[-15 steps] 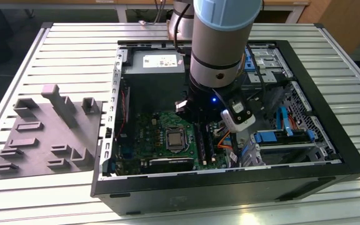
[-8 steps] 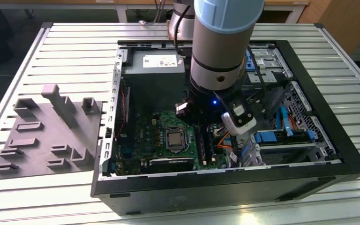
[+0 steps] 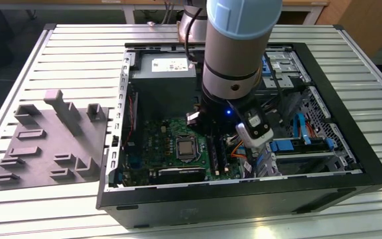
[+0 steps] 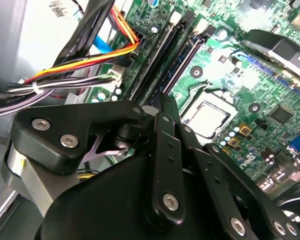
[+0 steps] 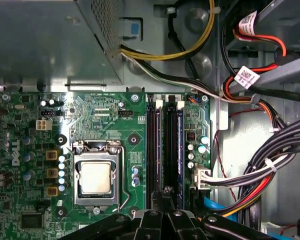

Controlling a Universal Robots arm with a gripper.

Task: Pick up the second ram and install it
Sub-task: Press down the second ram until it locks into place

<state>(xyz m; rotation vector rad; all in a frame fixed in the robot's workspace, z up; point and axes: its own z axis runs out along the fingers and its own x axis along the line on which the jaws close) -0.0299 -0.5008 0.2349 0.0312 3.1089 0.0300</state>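
The arm [image 3: 234, 59] reaches down into the open computer case [image 3: 244, 191], which lies on the slatted surface [image 3: 78, 209] towards its edge on the exterior view's right. The grey fixture plate [image 3: 45, 149] sits apart, by the opposite edge.

In the first wrist view the tool [image 5: 167, 200] hangs over one end of the bank of memory slots [image 5: 151, 150]. Its fingers [image 5: 155, 220] are drawn close together, leaving only a narrow gap. A slim dark memory stick [image 5: 168, 145] runs straight away from the tips along the middle slot, its long axis parallel to the slots on either side. It lies between the processor socket [image 5: 96, 176] and the bundle of cables [image 5: 270, 160]. I cannot tell whether the fingers pinch the stick's near end or merely stand over it, nor whether it is pressed fully home.

As I judge it, the stick is already lined up with its slot, so what matters here is the tool bearing squarely downward.
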